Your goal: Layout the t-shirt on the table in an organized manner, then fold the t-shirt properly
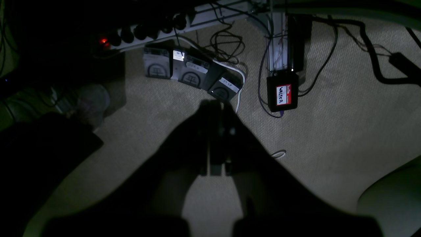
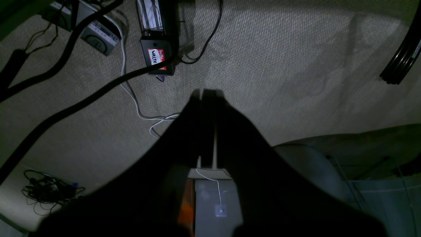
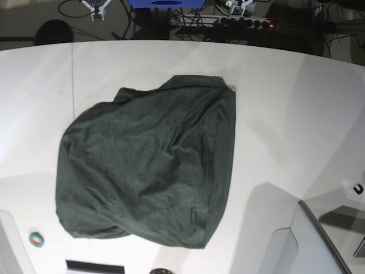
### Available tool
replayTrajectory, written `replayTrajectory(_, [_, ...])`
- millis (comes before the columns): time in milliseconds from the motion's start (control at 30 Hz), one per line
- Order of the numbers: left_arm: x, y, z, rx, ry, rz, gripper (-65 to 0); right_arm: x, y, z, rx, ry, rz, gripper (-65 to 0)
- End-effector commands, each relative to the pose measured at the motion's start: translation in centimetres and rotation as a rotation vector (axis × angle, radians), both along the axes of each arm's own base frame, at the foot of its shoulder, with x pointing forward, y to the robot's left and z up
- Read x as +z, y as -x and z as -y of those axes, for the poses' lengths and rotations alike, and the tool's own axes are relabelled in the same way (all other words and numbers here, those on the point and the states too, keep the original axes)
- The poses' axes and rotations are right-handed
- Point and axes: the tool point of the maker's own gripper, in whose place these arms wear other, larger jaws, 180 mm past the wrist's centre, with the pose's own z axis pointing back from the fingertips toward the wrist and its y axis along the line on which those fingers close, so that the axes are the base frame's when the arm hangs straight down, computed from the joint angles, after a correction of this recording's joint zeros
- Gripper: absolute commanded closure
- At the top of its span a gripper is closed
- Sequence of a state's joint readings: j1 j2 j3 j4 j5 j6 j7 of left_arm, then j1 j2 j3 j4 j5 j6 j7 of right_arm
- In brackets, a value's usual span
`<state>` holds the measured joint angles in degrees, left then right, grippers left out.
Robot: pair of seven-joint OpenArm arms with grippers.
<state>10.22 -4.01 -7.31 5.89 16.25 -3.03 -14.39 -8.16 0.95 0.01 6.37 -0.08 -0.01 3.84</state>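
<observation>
The dark green t-shirt (image 3: pixel 148 165) lies crumpled in a rounded heap on the white table (image 3: pixel 285 114), left of centre, sleeves tucked out of sight. Both grippers show at the top edge of the base view. In the left wrist view my left gripper (image 1: pixel 217 106) is a dark silhouette with its fingers pressed together, holding nothing, above beige carpet. My right gripper (image 2: pixel 202 92) looks the same in the right wrist view: shut, empty, over the floor. No cloth shows in either wrist view.
On the carpet are foot pedals (image 1: pixel 190 74), a power strip (image 1: pixel 148 29), a black box with a name tag (image 1: pixel 282 92) (image 2: pixel 157 61) and loose cables (image 2: pixel 65 89). A small round teal button (image 3: pixel 36 240) sits near the table's front left edge.
</observation>
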Motion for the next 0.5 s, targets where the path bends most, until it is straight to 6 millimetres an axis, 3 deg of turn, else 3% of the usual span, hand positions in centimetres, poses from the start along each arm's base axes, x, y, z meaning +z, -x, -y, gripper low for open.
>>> replayTrajectory(0, [0.08, 0.79, -0.29, 0.004, -0.004, -0.012, 0.0, 0.03, 0.24, 0.15, -0.001, -0.003, -0.003, 0.0])
replayTrajectory(467, [0.09, 0.93, -0.26, -0.003, -0.004, -0.016, 0.0, 0.03, 0.3, 0.15, -0.004, -0.003, -0.006, 0.0])
